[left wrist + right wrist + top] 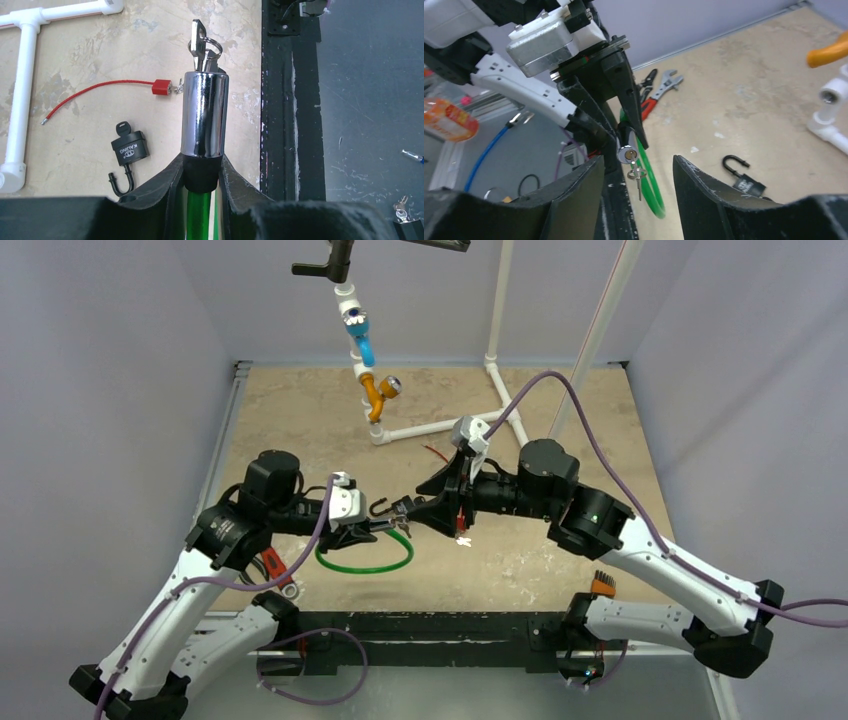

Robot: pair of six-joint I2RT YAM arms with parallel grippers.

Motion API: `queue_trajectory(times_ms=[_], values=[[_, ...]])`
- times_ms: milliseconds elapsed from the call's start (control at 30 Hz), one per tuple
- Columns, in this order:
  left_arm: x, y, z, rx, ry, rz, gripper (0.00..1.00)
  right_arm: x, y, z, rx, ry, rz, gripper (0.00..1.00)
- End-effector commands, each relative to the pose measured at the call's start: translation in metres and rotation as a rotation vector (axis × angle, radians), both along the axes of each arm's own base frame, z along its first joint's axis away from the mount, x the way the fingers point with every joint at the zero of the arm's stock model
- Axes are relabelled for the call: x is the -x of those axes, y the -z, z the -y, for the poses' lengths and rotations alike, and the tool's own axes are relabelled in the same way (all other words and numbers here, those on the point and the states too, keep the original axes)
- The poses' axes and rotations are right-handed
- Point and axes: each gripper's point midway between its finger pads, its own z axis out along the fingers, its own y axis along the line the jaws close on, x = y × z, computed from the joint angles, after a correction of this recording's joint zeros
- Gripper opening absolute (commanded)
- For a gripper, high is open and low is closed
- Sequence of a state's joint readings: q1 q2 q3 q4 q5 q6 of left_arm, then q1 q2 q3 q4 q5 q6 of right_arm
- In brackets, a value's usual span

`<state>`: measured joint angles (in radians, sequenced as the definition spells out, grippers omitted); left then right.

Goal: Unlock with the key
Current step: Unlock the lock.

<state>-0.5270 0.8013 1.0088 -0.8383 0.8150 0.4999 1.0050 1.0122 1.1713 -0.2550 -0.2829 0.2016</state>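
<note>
The chrome lock barrel (204, 115) is being clamped in the left hand (201, 172), its key (199, 42) pointing outward for access. The right hand (636, 162) is half open and closing, facing that key, gripping nothing.

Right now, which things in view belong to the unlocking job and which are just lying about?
Job: chrome cable lock, gripped by the left hand; key in its end; green cable; right hand, half open and closing, facing the key.
Lying about: black padlock, red padlock on its wire, wrench, pliers, white pipe frame.
</note>
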Motion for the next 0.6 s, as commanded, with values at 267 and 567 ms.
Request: queue_trajectory(times_ms=[267, 567], values=[[0.006, -0.033, 0.008, 0.103, 0.051, 0.088, 0.0, 0.033, 0.005, -0.02, -0.028, -0.248, -0.098, 0.47], [0.005, -0.035, 0.008, 0.11, 0.046, 0.087, 0.0, 0.027, 0.026, -0.028, 0.012, -0.246, -0.132, 0.28]])
